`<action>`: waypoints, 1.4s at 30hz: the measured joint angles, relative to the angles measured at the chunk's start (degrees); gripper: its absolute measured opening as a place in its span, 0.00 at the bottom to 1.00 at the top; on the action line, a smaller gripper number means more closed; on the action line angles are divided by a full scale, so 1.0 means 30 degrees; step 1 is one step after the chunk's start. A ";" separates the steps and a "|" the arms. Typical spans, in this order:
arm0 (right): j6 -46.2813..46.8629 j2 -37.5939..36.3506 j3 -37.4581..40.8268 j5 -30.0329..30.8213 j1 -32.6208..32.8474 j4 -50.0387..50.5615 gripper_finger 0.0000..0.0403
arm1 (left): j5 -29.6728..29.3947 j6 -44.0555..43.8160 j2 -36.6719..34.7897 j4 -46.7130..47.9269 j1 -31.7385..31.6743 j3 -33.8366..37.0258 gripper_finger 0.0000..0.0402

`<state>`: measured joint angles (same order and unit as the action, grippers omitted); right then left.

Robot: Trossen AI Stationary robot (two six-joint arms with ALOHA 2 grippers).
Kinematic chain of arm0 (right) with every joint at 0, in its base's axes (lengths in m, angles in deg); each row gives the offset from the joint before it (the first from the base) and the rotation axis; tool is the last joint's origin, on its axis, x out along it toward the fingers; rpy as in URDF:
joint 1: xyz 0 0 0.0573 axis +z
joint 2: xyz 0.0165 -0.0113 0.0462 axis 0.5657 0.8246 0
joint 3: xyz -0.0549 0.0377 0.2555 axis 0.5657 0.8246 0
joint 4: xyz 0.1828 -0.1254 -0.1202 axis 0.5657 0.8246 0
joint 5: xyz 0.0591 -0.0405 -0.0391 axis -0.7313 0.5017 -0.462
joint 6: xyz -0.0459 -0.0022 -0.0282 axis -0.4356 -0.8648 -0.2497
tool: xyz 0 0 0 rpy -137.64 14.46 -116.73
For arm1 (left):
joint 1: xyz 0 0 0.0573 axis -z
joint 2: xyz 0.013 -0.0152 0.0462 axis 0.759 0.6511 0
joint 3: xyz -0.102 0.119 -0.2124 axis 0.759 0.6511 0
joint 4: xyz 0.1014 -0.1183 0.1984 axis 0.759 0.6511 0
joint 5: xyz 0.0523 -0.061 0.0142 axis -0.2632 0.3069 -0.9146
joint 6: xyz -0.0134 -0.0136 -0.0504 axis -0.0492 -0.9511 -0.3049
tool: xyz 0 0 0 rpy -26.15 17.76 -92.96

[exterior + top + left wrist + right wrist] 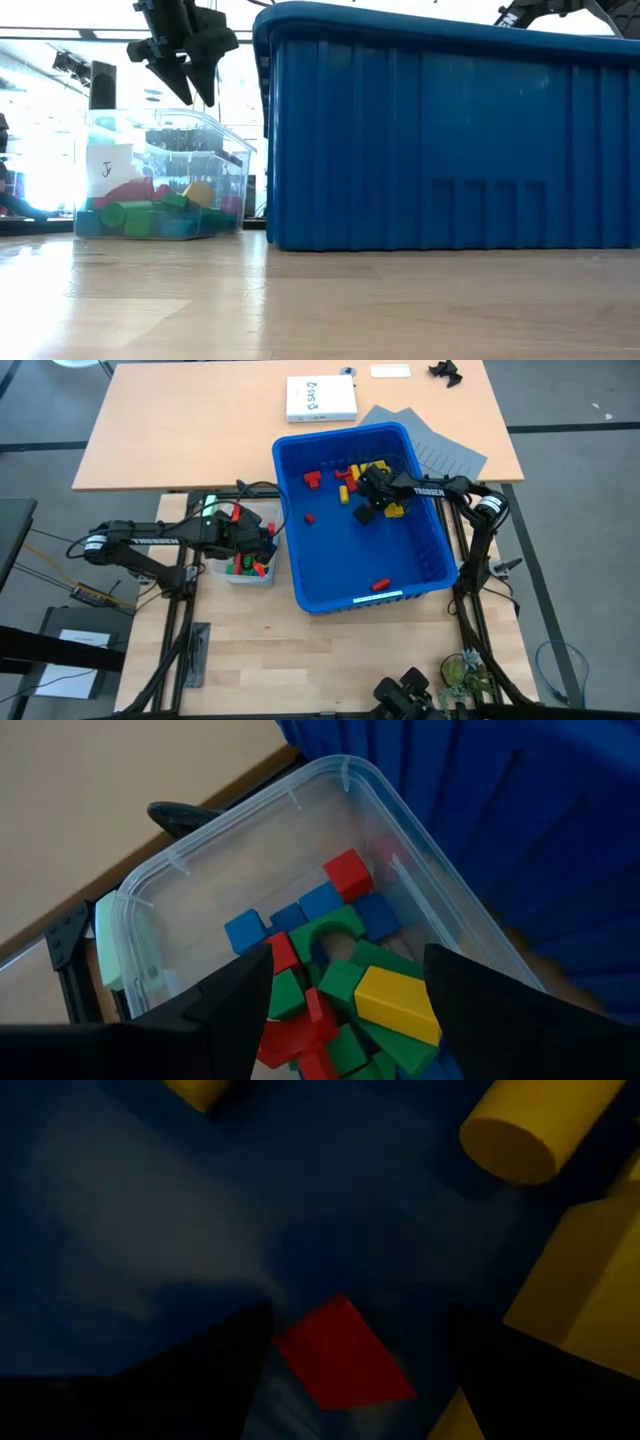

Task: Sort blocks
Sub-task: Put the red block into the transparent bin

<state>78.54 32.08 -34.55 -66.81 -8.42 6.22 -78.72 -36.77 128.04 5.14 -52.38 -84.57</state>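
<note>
The left gripper (262, 543) hangs above the small clear tub (272, 520) that stands on the worktop (330, 660) just beside the left wall of the big blue bin (290, 510). Its fingers stand wide apart and hold nothing. Seen from its wrist, the tub (160, 880) below it holds a heap of blocks: a red cube (348, 874), a few blue ones (245, 931), several green pieces with a green arch (335, 925) among them, and a yellow block (395, 1000) lying on top. From worktop height the gripper (190, 75) shows clear of the tub's rim (200, 120), fingers pointing down.

The right gripper (368, 500) reaches down inside the bin, over a cluster of yellow and red blocks (350, 470) near the far wall. Its fingers are also spread wide and hold nothing. Its wrist view shows a red block (343, 1352) lying on the bin floor between the two fingers, with a yellow cylinder (530, 1125) and a larger yellow piece (585, 1270) close by; whether the fingers touch the red block is hard to tell in the dim view. More red blocks (380, 584) lie scattered over the bin floor.
</note>
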 joint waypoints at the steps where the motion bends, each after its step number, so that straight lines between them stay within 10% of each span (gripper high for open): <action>1: 0.0217 0.0000 0.0028 -0.0026 0.0000 -0.0045 0.76 | 0.0003 -0.0003 0.0000 0.0003 0.0000 0.0000 0.67; 9: 0.0852 -0.0003 0.0212 -0.0159 0.0000 -0.0123 0.71 | 0.0003 0.0350 0.0000 -0.0005 0.0000 0.0000 0.67; 26: 0.0215 0.0058 0.0234 -0.0228 0.0007 -0.0547 0.24 | 0.0003 0.0562 0.0000 -0.0085 0.0000 -0.0007 0.67; 42: -0.1250 0.0102 -0.0546 -0.0133 0.0044 -0.0489 0.16 | -0.0005 0.1217 0.0000 -0.0102 0.0000 -0.0007 0.67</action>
<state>74.79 32.38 -36.19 -67.21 -8.29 4.75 -78.73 -33.12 128.04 4.84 -52.38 -84.59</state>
